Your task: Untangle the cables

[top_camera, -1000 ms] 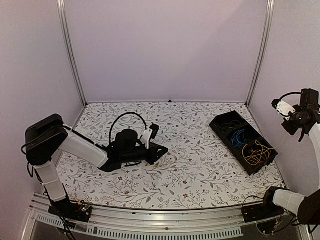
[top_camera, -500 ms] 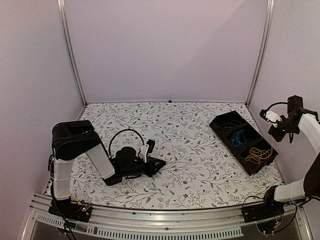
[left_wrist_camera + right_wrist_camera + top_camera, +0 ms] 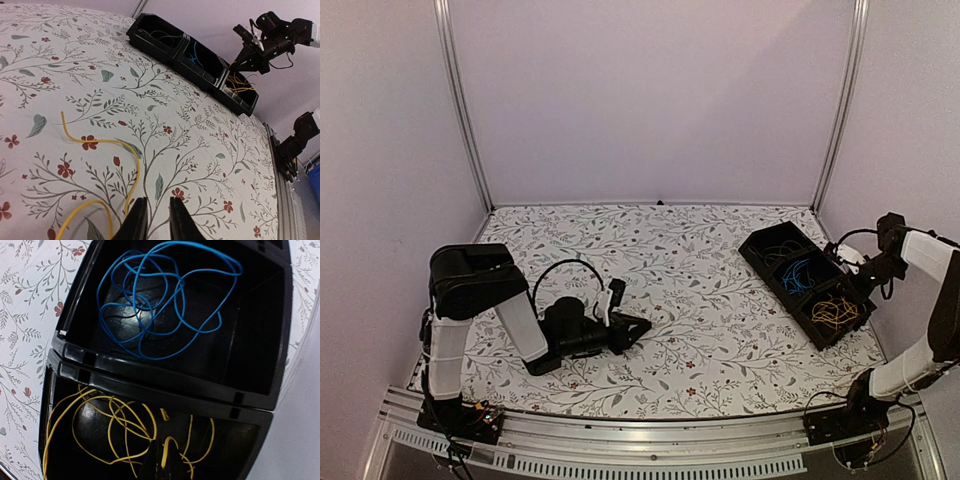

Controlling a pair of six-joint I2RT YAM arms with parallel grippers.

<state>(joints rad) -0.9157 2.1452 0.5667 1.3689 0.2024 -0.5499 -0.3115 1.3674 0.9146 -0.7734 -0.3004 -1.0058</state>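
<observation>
A black three-compartment bin (image 3: 768, 268) stands at the right. Blue cables (image 3: 165, 300) fill its middle compartment and a loose bundle of yellow cables (image 3: 100, 425) lies in its near one. My right gripper (image 3: 166, 465) is down in the near compartment, shut on a yellow cable strand; from above it shows over the bin's right rim (image 3: 855, 285). One separate yellow cable (image 3: 100, 141) lies curved on the floral table. My left gripper (image 3: 156, 210) is low over the table just on the near side of that cable, its jaws a little apart and empty.
The bin's far compartment (image 3: 160, 34) holds thin dark wires. The left arm lies folded low across the table's left half (image 3: 570, 325). The enclosure's right wall (image 3: 920, 150) is close behind the bin. The aluminium rail (image 3: 650, 445) runs along the near edge.
My right arm has come down from high beside the right wall into the bin's near compartment. My left arm has folded back a little toward the near left.
</observation>
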